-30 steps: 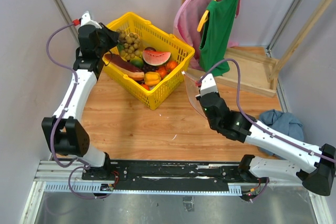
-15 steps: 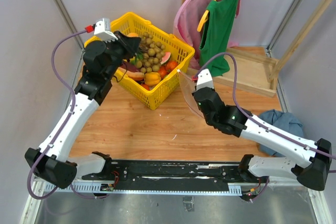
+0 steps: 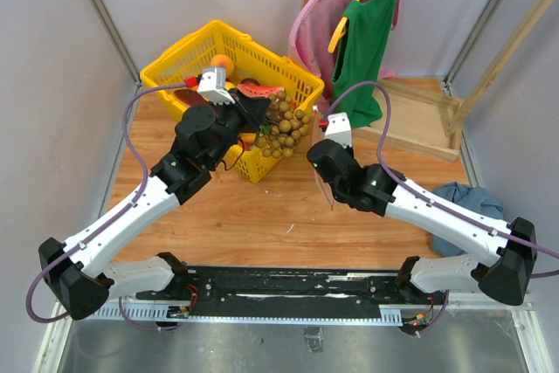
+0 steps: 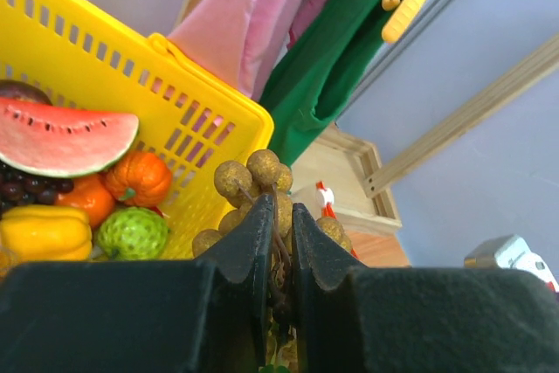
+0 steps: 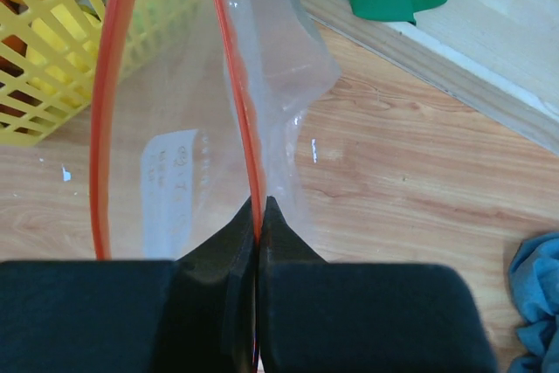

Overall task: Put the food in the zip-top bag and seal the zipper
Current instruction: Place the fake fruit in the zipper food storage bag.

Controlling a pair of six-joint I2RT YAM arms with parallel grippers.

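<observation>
My left gripper (image 3: 260,114) is shut on the stem of the olive-brown grape bunch (image 3: 285,125) and holds it in the air past the right rim of the yellow basket (image 3: 183,57). In the left wrist view the stem sits between the closed jaws (image 4: 279,216), with the grapes (image 4: 253,174) above them. My right gripper (image 3: 319,151) is close to the right of the bunch. It is shut (image 5: 259,209) on the orange-red zipper (image 5: 234,67) of the clear zip-top bag (image 5: 175,128), whose mouth hangs open as a loop. More food lies in the basket: a green bumpy ball (image 4: 131,233), a yellow pepper (image 4: 42,233), an orange (image 3: 222,62).
A watermelon slice (image 4: 61,137) lies in the basket. A green shirt (image 3: 367,32) and a pink one (image 3: 313,32) hang from a wooden rack (image 3: 419,120) at the back right. A blue cloth (image 3: 467,203) lies at the right on the wooden table (image 3: 262,207).
My left arm has lifted the grape bunch out of the basket and swung it right, toward the bag. My right gripper has moved a little left with the bag.
</observation>
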